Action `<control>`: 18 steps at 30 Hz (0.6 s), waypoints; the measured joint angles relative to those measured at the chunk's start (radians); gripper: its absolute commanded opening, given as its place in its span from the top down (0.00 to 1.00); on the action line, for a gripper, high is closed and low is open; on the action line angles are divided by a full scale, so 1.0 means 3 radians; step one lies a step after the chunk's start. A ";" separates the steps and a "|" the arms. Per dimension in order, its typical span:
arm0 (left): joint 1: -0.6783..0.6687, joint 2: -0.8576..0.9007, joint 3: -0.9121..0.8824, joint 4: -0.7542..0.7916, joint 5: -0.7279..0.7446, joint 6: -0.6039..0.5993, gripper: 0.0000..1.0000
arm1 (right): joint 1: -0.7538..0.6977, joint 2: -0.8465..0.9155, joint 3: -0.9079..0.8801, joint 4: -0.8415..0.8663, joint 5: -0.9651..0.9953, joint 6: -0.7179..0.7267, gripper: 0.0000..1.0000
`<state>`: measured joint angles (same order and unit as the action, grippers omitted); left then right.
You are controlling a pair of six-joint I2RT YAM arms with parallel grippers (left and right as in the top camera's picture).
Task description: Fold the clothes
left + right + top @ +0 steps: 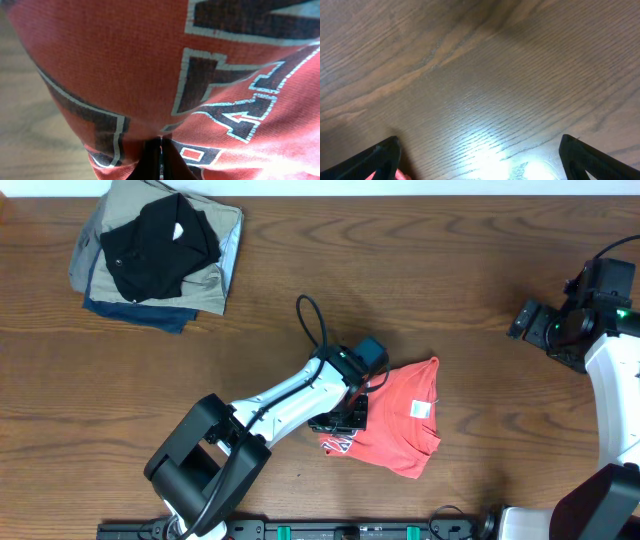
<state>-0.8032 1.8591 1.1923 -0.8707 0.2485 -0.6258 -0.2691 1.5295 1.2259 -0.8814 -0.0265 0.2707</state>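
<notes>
Camera overhead: your T-shirt (pixel 400 420) lies bunched on the table (pixel 450 260), well to the lower right of the folded pile (pixel 160 250). Your left pincer (pixel 342 420) grips its lettered edge, and your right pincer (pixel 525 322) sits farther right still. Left wrist: jaws pressed together on red fabric (lettering (pixel 225 100) close up). Right wrist: jaws spread wide above wood.

Standing by the table (pixel 470 250) and taking the red T-shirt (pixel 400 425) as clock centre, the way in from seven to nine o'clock is barred. The left arm (pixel 285 395) lies slantwise across the wood there, with the left gripper (pixel 345 420) pinched onto the shirt's near edge. A black cable (pixel 318 325) loops up at eleven. The folded garments (pixel 160 255) sit well apart at ten. Bare wood runs from twelve round to four, except that the right gripper (pixel 530 320) hangs there at two, jaws spread.
</notes>
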 measured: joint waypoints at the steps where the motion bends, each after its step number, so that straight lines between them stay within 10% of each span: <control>1: 0.0000 0.0000 0.0000 -0.0029 -0.0004 -0.0019 0.94 | 0.0000 0.0000 0.0000 -0.0001 0.0000 0.0000 0.01; 18: -0.0001 -0.0985 0.0083 0.0434 -0.0057 -0.0136 0.94 | 0.0000 0.0000 0.0000 -0.0001 0.0000 0.0000 0.01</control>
<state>-0.8036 1.5635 1.2171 -0.7406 0.2314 -0.6666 -0.2691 1.5295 1.2259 -0.8818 -0.0265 0.2707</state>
